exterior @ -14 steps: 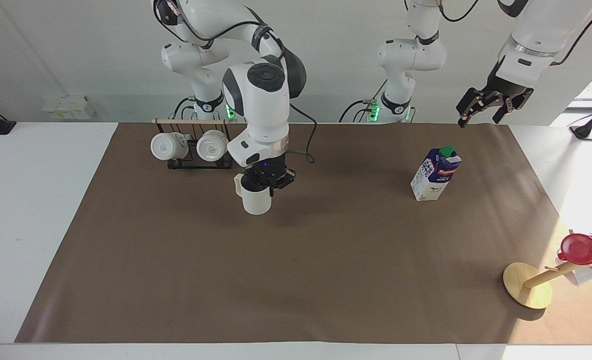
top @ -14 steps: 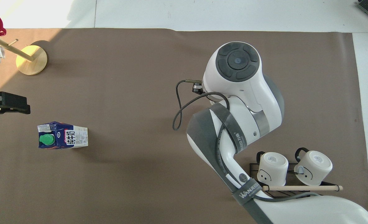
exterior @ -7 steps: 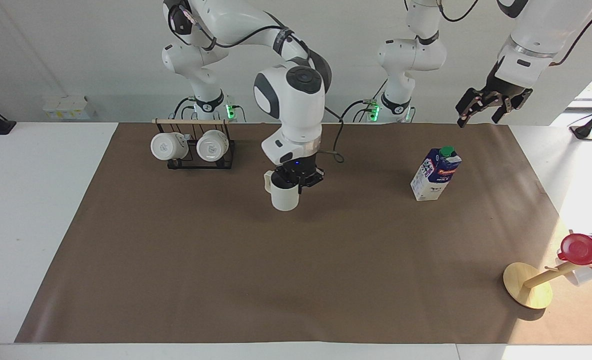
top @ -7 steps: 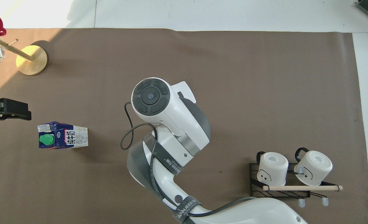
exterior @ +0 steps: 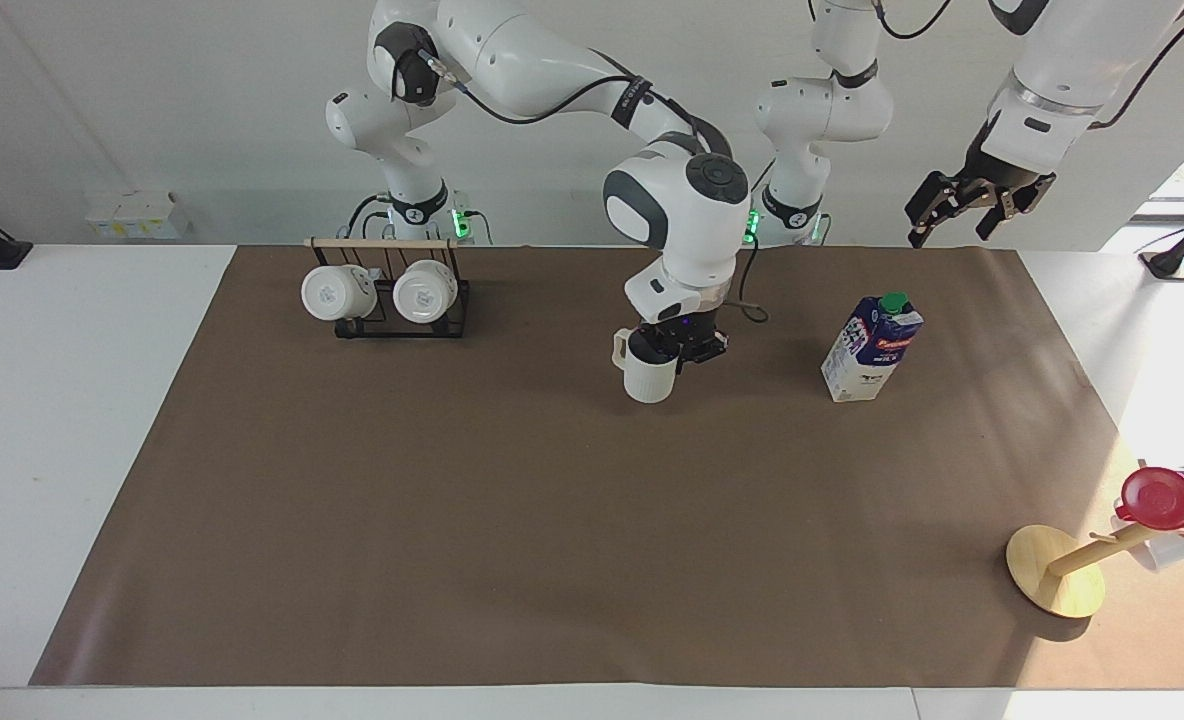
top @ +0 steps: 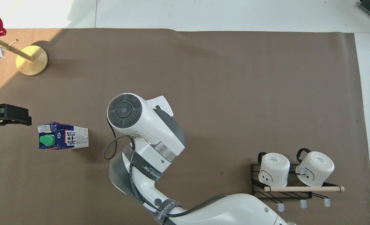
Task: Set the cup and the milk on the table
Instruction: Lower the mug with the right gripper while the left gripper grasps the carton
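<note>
At the right arm's end of the table (exterior: pixel 72 420), on the brown mat (exterior: pixel 452 520), a black wire rack (exterior: pixel 392 318) with a wooden bar carries two white mugs (exterior: pixel 330 292) lying on their sides. This rack stands close to the robots' edge of the mat.

Near mid-table, the right gripper (exterior: pixel 680 345) points downward with its fingers closed on the rim of the cup (exterior: pixel 647 372). The cup hangs upright, handle turned toward the right arm's end, low over the mat; contact between its base and the mat cannot be confirmed. In the overhead view the right arm hides both the gripper and the cup.

Beside the cup, toward the left arm's end, the milk (exterior: pixel 870 348) stands upright on the mat with its green cap on top. The two items are apart.

Above the mat's corner at the left arm's end, the left gripper (exterior: pixel 952 212) waits in the air with its fingers spread, holding nothing.

At the edge farthest from the robots, a wooden stand (exterior: pixel 1054 570) with a round base holds a red cup (exterior: pixel 1160 498).
</note>
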You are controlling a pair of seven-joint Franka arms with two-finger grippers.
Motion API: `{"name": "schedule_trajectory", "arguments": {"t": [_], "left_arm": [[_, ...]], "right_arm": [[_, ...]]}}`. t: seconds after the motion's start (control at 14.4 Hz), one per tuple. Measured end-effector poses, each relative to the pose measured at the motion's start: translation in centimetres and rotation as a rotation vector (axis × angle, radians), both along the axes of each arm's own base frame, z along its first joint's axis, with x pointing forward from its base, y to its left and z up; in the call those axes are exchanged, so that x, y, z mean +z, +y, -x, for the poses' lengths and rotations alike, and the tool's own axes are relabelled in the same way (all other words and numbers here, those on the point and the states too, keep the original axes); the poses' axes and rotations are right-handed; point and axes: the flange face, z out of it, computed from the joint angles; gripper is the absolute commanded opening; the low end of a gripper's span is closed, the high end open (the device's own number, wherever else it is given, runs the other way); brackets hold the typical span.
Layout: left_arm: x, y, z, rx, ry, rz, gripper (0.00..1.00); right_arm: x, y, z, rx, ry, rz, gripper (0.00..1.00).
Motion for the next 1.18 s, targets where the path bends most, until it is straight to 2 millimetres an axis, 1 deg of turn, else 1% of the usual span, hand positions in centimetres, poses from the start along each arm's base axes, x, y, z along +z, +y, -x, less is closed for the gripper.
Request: {"name": "schedule_trajectory", "arguments": {"t": [0.21,0.42,0.49,0.56,0.69,0.83,0.9,0.97,1.04,1.11,1.18], "left_arm": [[0.0,0.0,0.1,0.0,0.001,0.0,1.0],[-0.3,0.0,0.1,-0.001,0.002,0.0,1.0],[-0.5,0.0,0.1,-0.001,0.001,0.0,1.0],[-0.7,0.0,0.1,-0.001,0.003,0.0,1.0],[-1.1,0.0,0.2,-0.001,0.01,0.0,1.0],[-1.8,0.0,0.4,0.0,0.021,0.0,1.0],[-2.3,0.1,0.3,-0.003,0.015,0.001,1.0],[-2.8,0.1,0.2,-0.013,-0.002,0.003,1.0],[-3.5,0.3,0.2,-0.031,-0.016,0.005,1.0],[-4.2,0.5,0.3,-0.05,-0.022,0.008,1.0],[-4.7,0.7,0.3,-0.066,-0.02,0.009,1.0]], "right_arm": [[-1.1,0.8,0.4,-0.003,0.01,-0.006,0.0],[-1.8,1.2,0.8,-0.01,0.035,-0.021,0.0],[-2.2,1.5,0.9,-0.01,0.043,-0.026,0.04],[-2.6,1.7,1.1,-0.007,0.047,-0.025,0.17],[-3.1,1.8,1.1,-0.007,0.048,-0.024,0.17],[-3.1,1.6,0.9,0.003,0.042,-0.019,0.14],[-3.1,1.6,0.9,0.022,0.037,-0.015,0.15],[-3.1,1.6,0.9,0.041,0.033,-0.012,0.27],[-3.1,1.6,0.9,0.057,0.03,-0.009,0.82],[-3.1,1.5,0.8,0.067,0.025,-0.006,1.0],[-3.0,1.5,0.8,0.072,0.019,-0.003,1.0]]}}
